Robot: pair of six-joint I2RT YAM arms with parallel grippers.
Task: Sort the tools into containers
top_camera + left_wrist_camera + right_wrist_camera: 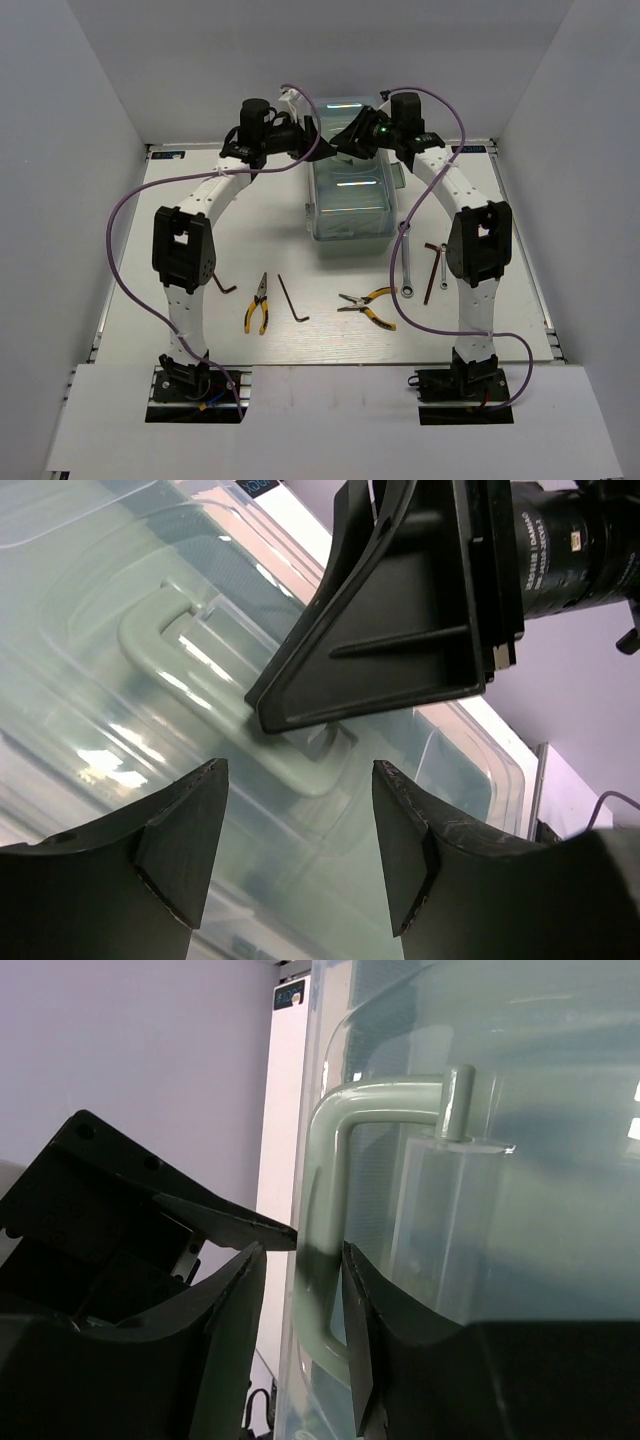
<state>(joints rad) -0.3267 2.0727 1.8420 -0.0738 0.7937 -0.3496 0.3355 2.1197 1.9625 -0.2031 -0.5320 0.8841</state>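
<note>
The pale green toolbox (350, 205) with a clear lid stands shut at the back middle. Both grippers are over its top. My right gripper (303, 1250) straddles the green handle (322, 1210); the handle lies against one finger and a slim gap shows at the other. My left gripper (300, 765) is open and empty just above the lid, near the handle (190, 665) and the right gripper's finger (390, 620). On the table lie two yellow-handled pliers (258, 304) (368, 305), a silver wrench (406, 258) and dark hex keys (292, 299) (432, 270).
Another hex key (226, 287) lies by the left arm and a small silver tool (443, 268) by the right arm. Purple cables loop off both arms. White walls close in the table on three sides.
</note>
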